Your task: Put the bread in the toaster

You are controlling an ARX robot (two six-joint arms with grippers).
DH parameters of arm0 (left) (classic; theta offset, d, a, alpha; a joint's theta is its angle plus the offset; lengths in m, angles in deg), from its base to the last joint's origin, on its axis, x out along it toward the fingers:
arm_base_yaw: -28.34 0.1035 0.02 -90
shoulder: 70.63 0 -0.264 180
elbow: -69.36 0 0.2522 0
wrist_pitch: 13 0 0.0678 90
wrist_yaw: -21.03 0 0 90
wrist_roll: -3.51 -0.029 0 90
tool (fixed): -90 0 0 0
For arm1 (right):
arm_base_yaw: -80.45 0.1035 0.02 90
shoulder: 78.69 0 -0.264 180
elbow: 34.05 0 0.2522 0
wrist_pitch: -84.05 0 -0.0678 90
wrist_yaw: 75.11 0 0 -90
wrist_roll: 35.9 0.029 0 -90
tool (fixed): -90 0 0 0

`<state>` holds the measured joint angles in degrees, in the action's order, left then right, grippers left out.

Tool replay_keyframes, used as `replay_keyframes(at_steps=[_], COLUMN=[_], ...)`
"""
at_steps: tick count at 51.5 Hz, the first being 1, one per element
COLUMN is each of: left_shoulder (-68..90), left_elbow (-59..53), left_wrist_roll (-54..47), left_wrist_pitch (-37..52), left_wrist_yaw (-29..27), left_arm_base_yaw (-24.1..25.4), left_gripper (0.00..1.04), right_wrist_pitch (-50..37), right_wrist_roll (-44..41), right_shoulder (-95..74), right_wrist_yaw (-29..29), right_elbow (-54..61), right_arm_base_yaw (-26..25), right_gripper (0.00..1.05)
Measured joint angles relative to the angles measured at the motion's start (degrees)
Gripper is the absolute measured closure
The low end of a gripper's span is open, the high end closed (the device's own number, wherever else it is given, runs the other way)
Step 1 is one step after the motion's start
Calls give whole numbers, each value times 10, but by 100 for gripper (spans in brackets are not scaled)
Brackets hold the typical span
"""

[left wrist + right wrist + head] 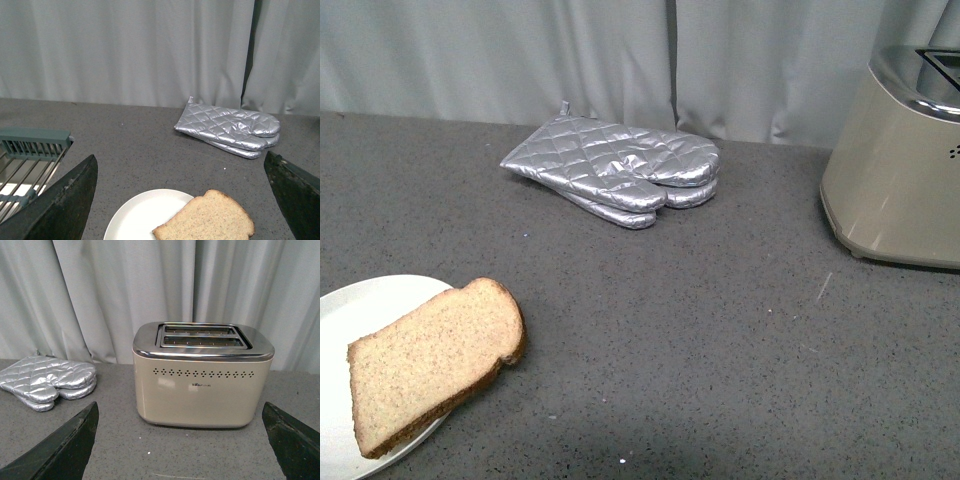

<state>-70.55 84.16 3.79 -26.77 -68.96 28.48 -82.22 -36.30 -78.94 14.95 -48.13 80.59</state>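
A slice of tan speckled bread (435, 360) lies half on a white plate (360, 310) at the front left of the grey counter, its rounded end hanging over the rim. The beige toaster (895, 170) with a chrome slotted top stands at the far right. In the left wrist view the bread (207, 222) and plate (135, 215) lie just ahead, between the wide-apart dark fingers (65, 205) of my open left gripper (182, 200). My right gripper (182, 440) is open too, facing the toaster (202, 375), with a strip of bare counter between. Neither arm shows in the front view.
Silver quilted oven mitts (620, 170) lie stacked at the back middle of the counter, before a grey curtain. A teal-rimmed wire rack (30, 160) sits off to one side in the left wrist view. Bare counter stretches between the plate and the toaster.
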Motion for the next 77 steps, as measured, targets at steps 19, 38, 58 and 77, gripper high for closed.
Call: replay_keyframes(at_steps=[19,38,58,77], left_shoulder=[0,0,0,0], left_elbow=[0,0,0,0], left_wrist_roll=[0,0,0,0], left_wrist_pitch=[0,0,0,0], left_wrist_yaw=[0,0,0,0], left_arm_base_yaw=[0,0,0,-2], left_gripper=[7,7,7,7], right_wrist_pitch=[0,0,0,0], right_wrist_roll=[0,0,0,0], right_shoulder=[0,0,0,0], right_wrist_yaw=[0,0,0,0], right_elbow=[0,0,0,0], right_arm_base_yaw=[0,0,0,-1], right_gripper=[9,9,9,9])
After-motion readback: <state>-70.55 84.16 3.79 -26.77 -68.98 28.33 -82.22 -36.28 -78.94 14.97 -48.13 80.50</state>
